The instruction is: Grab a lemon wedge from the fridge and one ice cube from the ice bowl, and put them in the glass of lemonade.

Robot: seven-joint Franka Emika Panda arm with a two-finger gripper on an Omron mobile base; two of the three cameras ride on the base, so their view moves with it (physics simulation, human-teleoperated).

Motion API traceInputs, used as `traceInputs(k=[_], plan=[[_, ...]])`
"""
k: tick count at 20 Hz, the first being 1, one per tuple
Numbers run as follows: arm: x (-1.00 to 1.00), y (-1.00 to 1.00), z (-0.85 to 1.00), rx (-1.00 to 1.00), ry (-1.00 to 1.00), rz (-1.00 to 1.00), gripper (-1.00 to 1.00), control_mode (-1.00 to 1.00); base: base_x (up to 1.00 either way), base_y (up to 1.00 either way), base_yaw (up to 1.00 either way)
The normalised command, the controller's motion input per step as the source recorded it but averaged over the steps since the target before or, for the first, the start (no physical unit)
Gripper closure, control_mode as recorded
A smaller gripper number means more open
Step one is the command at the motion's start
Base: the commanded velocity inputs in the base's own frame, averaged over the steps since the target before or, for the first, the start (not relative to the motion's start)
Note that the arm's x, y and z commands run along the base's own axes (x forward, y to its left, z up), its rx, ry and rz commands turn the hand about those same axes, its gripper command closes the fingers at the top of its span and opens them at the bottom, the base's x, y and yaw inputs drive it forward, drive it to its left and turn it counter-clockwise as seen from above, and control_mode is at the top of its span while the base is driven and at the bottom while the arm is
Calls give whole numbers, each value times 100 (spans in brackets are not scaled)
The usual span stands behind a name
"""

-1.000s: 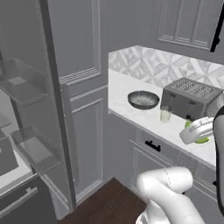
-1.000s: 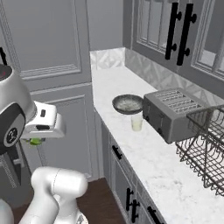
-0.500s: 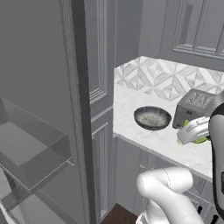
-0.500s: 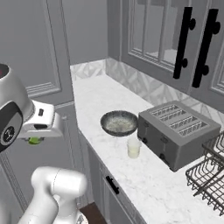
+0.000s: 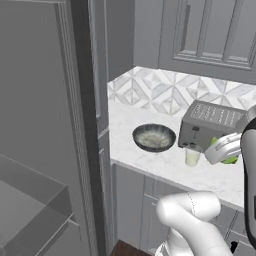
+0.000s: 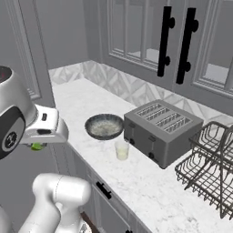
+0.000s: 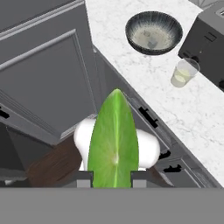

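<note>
lemon wedge [image 7: 114, 140] hides fingertips | gripper [image 7: 113, 177] clamped on it

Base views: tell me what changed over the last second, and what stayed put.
The base drove, so both views swung from the fridge toward the counter; bowl, glass and toaster now look nearer but did not shift on it. The gripper stayed shut on the lemon wedge, nothing picked up or released.
</note>
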Motion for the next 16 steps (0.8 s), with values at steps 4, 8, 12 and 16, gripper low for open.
traceInputs(k=[4, 8, 12, 16], plan=[[0, 0, 0, 0, 0, 0, 100, 100, 63, -45, -8], [0, 0, 0, 0, 0, 0, 100, 100, 49, -91, -14], [0, 0, 0, 0, 0, 0, 100, 100, 20, -89, -23], [0, 0, 0, 0, 0, 0, 100, 100, 3, -82, -48]])
